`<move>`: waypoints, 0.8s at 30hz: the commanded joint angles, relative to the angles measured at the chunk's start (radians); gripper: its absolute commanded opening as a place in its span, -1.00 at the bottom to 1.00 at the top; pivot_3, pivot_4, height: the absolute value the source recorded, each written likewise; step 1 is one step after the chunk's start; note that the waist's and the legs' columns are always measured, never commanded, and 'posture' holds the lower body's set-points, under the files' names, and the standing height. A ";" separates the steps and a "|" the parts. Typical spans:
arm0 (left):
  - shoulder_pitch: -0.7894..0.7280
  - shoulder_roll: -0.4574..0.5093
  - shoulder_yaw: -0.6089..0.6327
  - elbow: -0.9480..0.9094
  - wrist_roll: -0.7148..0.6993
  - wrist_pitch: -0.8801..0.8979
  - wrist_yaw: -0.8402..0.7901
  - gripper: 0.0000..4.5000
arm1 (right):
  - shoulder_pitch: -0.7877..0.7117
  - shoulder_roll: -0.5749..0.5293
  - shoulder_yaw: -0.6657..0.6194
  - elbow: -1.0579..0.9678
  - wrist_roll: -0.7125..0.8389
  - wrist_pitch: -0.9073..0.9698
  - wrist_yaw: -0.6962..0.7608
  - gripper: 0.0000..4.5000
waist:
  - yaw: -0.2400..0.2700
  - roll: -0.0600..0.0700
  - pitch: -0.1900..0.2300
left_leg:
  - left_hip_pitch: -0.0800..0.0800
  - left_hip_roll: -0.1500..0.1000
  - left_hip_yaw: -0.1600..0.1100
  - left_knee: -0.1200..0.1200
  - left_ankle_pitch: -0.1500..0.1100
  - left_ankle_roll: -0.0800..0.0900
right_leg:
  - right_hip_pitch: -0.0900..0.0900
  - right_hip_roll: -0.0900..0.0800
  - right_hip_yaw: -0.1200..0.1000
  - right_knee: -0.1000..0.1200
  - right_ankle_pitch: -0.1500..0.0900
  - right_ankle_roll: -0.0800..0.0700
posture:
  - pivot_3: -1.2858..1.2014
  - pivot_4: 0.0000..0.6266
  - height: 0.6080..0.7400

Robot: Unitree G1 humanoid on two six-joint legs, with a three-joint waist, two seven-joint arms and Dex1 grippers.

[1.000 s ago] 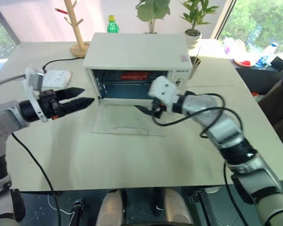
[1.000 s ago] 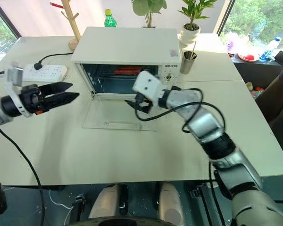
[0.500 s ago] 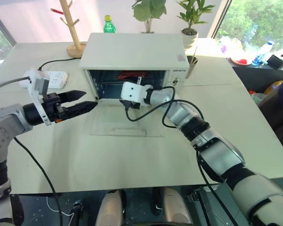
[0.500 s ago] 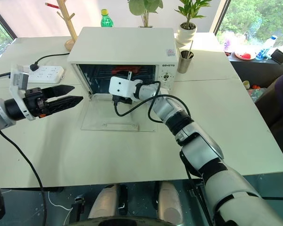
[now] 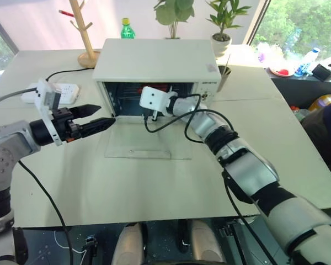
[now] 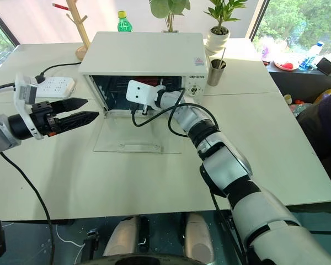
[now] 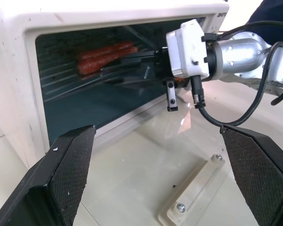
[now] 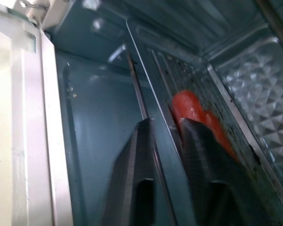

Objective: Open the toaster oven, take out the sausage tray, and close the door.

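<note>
Light: bright daylight from the windows behind the toaster oven, washing out the far edge of the table.
Oven cavity: dim and bluish.
Glare: pale reflections on the door lying open in front of the oven.
Shadows: soft, short, under the oven's front.
Focus: left wrist view is sharp on the oven; right wrist view is soft up close.

Sausage tray (far end) behind right gripper.

Glossy clear glass door, matt white toaster oven, seemingly embossed shiny metal oven inner wall
</note>
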State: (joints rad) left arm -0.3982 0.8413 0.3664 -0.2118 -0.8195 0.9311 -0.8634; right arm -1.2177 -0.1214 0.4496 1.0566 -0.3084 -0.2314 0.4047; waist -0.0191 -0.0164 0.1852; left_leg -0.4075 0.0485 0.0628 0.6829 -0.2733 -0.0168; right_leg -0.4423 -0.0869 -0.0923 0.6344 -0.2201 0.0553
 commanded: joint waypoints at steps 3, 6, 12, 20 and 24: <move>-0.026 0.008 -0.001 -0.011 -0.004 -0.020 0.007 1.00 | -0.056 0.020 -0.029 0.054 -0.022 -0.014 -0.026 -0.52 | 0.000 0.000 0.000 | 0.000 0.000 0.000 0.000 0.000 0.000 | 0.000 0.000 0.000 0.000 0.000 0.000 | 0.03 -0.52 0.65; -0.031 0.007 -0.005 -0.008 -0.003 -0.023 0.008 1.00 | -0.072 0.026 -0.022 0.079 -0.044 -0.015 -0.045 -0.52 | 0.000 0.000 0.000 | 0.000 0.000 0.000 0.000 0.000 0.000 | 0.000 0.000 0.000 0.000 0.000 0.000 | 0.03 -0.52 0.65; -0.050 0.004 -0.023 0.003 -0.001 -0.028 0.012 1.00 | -0.108 0.039 -0.011 0.125 -0.097 0.000 -0.084 -0.52 | 0.000 0.000 0.000 | 0.000 0.000 0.000 0.000 0.000 0.000 | 0.000 0.000 0.000 0.000 0.000 0.000 | 0.03 -0.52 0.65; -0.072 0.013 -0.050 0.033 0.017 -0.052 -0.007 1.00 | -0.131 0.039 0.015 0.182 -0.177 -0.002 -0.153 -0.77 | 0.000 0.000 0.000 | 0.000 0.000 0.000 -0.001 0.000 0.000 | 0.000 0.000 0.000 0.000 0.000 0.000 | 0.03 -0.52 0.65; -0.077 0.018 -0.060 0.048 0.028 -0.065 -0.017 1.00 | -0.122 0.042 0.011 0.182 -0.190 -0.012 -0.162 -0.97 | 0.000 -0.001 -0.001 | 0.000 0.000 -0.001 -0.001 0.000 0.001 | 0.000 0.000 -0.001 0.000 0.000 0.000 | 0.03 -0.52 0.65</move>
State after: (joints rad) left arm -0.4479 0.8410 0.2937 -0.1546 -0.7961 0.8893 -0.8712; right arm -1.3280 -0.0874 0.4887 1.2403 -0.5200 -0.2374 0.2635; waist -0.0195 -0.0174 0.1847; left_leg -0.4077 0.0484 0.0618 0.6823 -0.2737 -0.0162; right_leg -0.4423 -0.0869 -0.0929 0.6344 -0.2202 0.0552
